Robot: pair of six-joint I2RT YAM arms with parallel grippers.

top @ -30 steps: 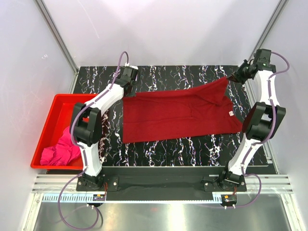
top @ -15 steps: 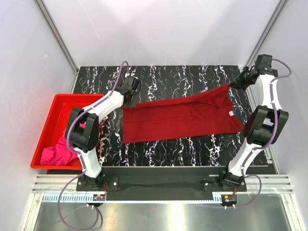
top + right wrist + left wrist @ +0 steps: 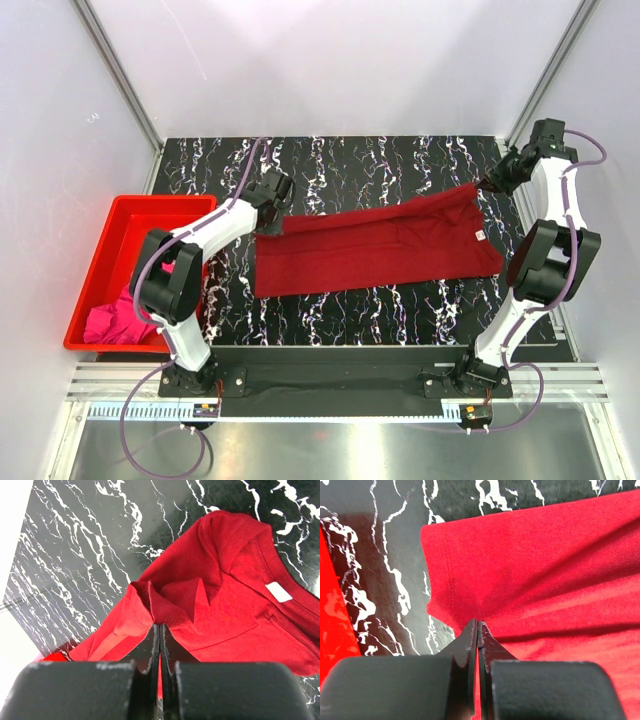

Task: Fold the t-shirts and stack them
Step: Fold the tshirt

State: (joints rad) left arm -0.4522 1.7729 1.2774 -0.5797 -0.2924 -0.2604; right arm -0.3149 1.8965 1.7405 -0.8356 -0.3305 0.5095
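Black white-veined table [image 3: 400,160] under a spread crimson t-shirt [image 3: 370,245] (red bin [image 3: 100,270] at left edge).

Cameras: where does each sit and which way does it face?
Top external: above, behind both arms, facing down on the table; shows them, crimson t-shirt, pink t-shirt in red bin.
Left wrist: on the left arm, facing the hem past its shut left claw.
Right wrist: on the right arm, facing the collar's white label past its shut right claw.
All share the crimson t-shirt.
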